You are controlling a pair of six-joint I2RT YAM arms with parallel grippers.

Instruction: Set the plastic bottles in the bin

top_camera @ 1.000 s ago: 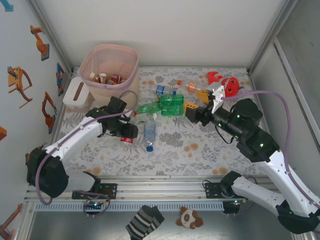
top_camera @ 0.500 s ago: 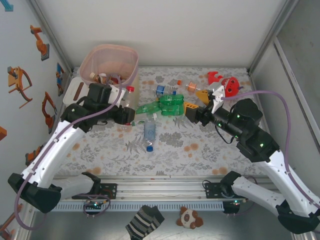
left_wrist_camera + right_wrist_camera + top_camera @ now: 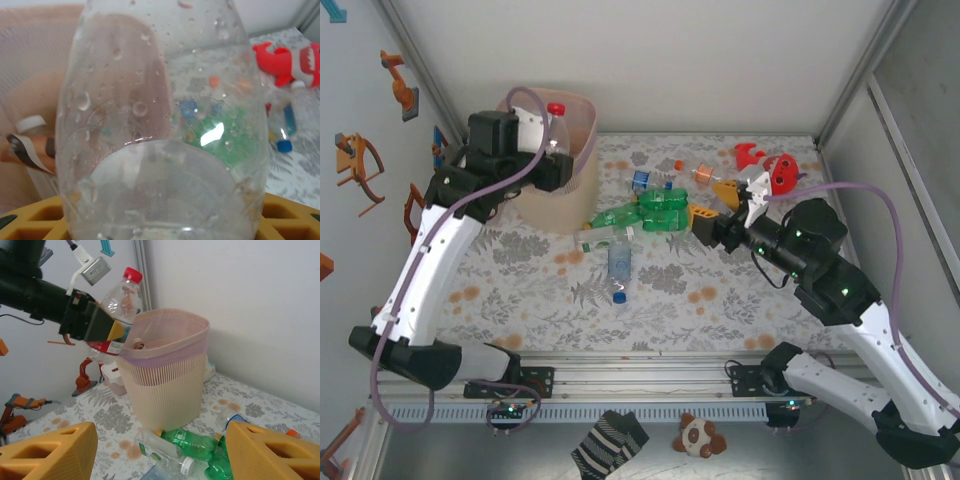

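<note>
My left gripper (image 3: 555,152) is shut on a clear plastic bottle (image 3: 557,128) with a red cap and red label, held upright and high at the rim of the pale pink bin (image 3: 575,175). In the left wrist view that bottle (image 3: 160,125) stands close against the lens above a yellow finger pad (image 3: 287,215). The right wrist view has the held bottle (image 3: 122,300) beside the bin (image 3: 165,375). My right gripper (image 3: 712,205) hangs open over loose bottles, its fingers apart with nothing between them. Below it lie a green bottle (image 3: 200,442) and a clear white-capped bottle (image 3: 165,457).
More bottles lie mid-table: green ones (image 3: 660,205), a clear blue-capped one (image 3: 619,262), a blue-labelled one (image 3: 645,180) and an orange-capped one (image 3: 705,175). A red plush toy (image 3: 780,172) sits at the back right. A small white box (image 3: 114,380) stands left of the bin.
My left arm has lifted the red-capped bottle from the table near the blue-capped bottle up and back to the bin's rim. The right arm has not moved.
</note>
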